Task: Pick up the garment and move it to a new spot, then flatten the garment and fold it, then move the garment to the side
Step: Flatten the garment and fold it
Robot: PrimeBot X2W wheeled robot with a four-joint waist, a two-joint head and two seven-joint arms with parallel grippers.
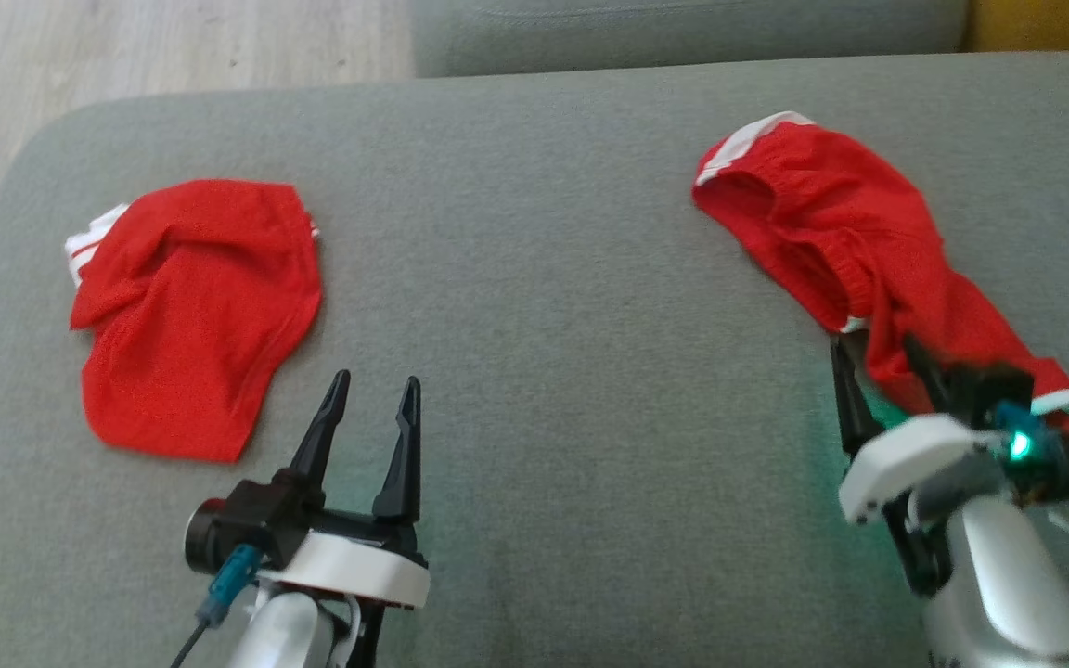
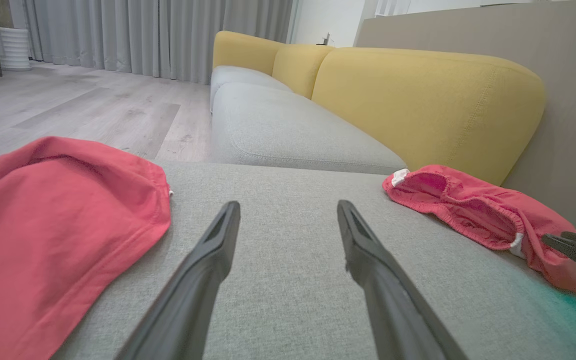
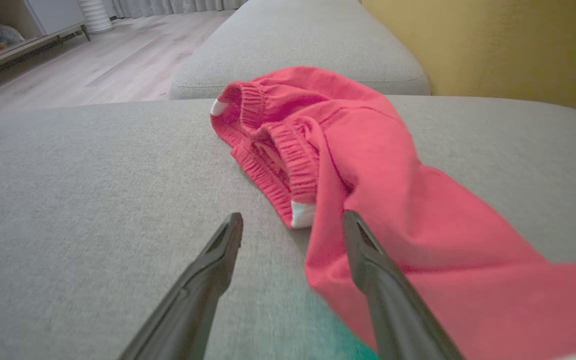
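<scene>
A crumpled red garment with white trim and an elastic waistband lies stretched out on the right of the grey cushion. It also shows in the right wrist view and the left wrist view. My right gripper is open at the garment's near end. In its wrist view a loose fabric edge lies between the fingers, and nothing is pinched. A second red garment lies bunched on the left. My left gripper stands open over bare cushion just right of it.
The cushion's rounded left edge drops to a pale wood floor. Another grey seat cushion adjoins at the back, with a yellow backrest behind it. Bare cushion spans the middle between the two garments.
</scene>
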